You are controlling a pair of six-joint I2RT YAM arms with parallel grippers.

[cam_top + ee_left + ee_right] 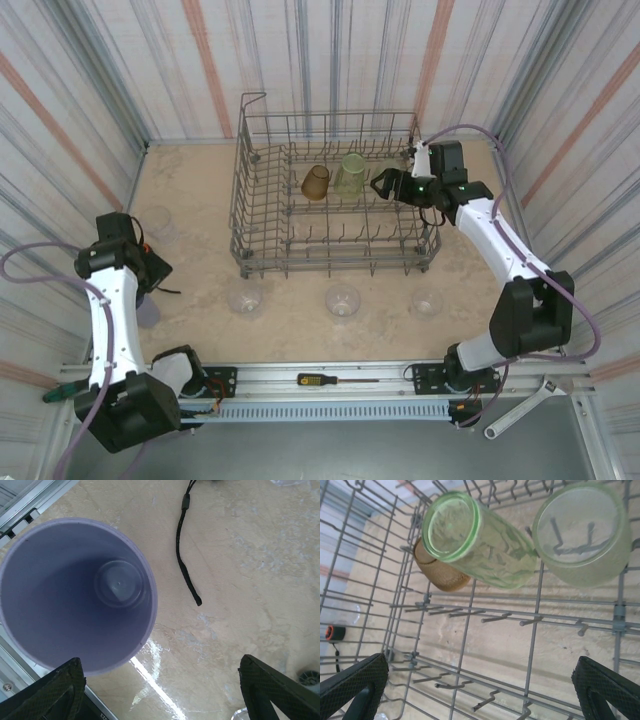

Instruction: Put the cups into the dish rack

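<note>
Both spread, empty: left fingers (50,692), right fingers (605,685) | amber cup (442,577) half hidden | lavender cup (50,605) cropped

Bright, even, diffuse light fills the top view. The dish rack (335,258) throws only a faint, soft shadow onto the table (190,200) beneath it. The clear cups (343,299) in front of the dish rack show with low contrast against the pale surface. In the left wrist view a white streak of glare crosses the table, and the lavender cup (75,595) darkens toward its bottom. In the right wrist view the green cup (480,545) inside the dish rack is sharp and brightly lit, while the background beyond the dish rack's wires is washed out.
</note>
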